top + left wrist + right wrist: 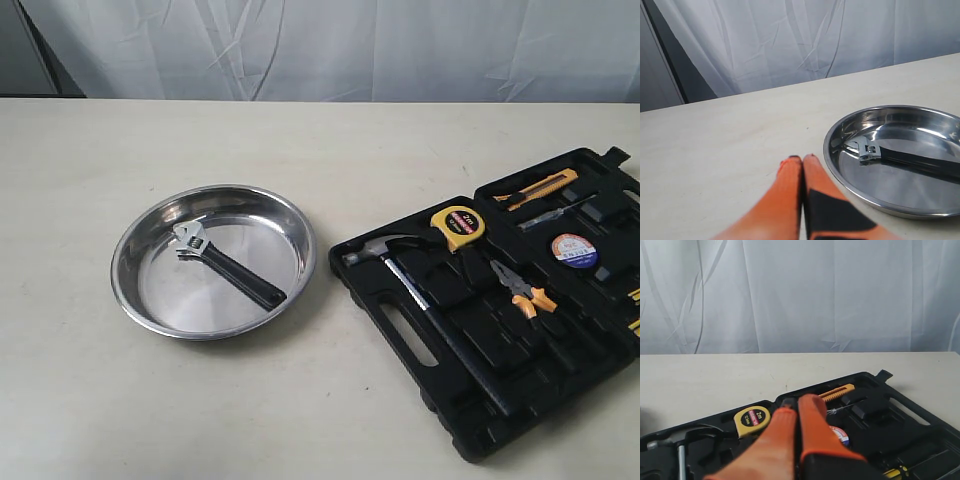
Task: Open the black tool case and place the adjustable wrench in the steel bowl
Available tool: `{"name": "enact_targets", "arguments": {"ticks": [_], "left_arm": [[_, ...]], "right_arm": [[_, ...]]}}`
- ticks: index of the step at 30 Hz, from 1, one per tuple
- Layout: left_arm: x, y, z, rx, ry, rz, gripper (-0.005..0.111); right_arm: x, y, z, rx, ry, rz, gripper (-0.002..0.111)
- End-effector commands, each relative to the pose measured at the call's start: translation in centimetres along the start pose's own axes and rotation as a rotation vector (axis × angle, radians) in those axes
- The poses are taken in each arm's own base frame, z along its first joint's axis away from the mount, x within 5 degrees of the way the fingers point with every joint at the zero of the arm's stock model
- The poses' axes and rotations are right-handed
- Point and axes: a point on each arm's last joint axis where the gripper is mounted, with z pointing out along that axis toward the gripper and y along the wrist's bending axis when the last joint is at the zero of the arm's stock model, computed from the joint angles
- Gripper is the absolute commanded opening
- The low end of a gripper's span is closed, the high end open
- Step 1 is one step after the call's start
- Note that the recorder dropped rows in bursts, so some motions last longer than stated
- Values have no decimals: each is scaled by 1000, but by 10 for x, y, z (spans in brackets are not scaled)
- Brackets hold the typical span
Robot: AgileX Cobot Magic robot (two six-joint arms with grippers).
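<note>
The steel bowl (150,295) (940,205) rests on the table left of centre, and the adjustable wrench (228,267) (875,152) lies flat inside it, silver head to the back left. The black tool case (520,355) (900,427) lies open on the right with tools in its slots. Neither gripper appears in the exterior view. My left gripper (802,159) is shut and empty, hovering over bare table just beside the bowl's rim. Above the open case my right gripper (797,402) is also shut with nothing in it.
In the case lie a hammer (395,262), a yellow tape measure (458,226) (752,419), orange-handled pliers (525,292), a yellow utility knife (540,188) (837,392) and a roll of tape (574,250). A white curtain (330,45) hangs behind the table.
</note>
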Motion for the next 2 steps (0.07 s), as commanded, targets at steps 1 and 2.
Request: {"name": "enact_targets", "arguments": {"ticks": [1, 2], "left_arm": [[1, 0, 0, -1, 6, -6, 0], [1, 0, 0, -1, 6, -6, 0]], "right_arm": [[0, 0, 0, 3, -12, 0, -1], [0, 0, 0, 3, -12, 0, -1]]}}
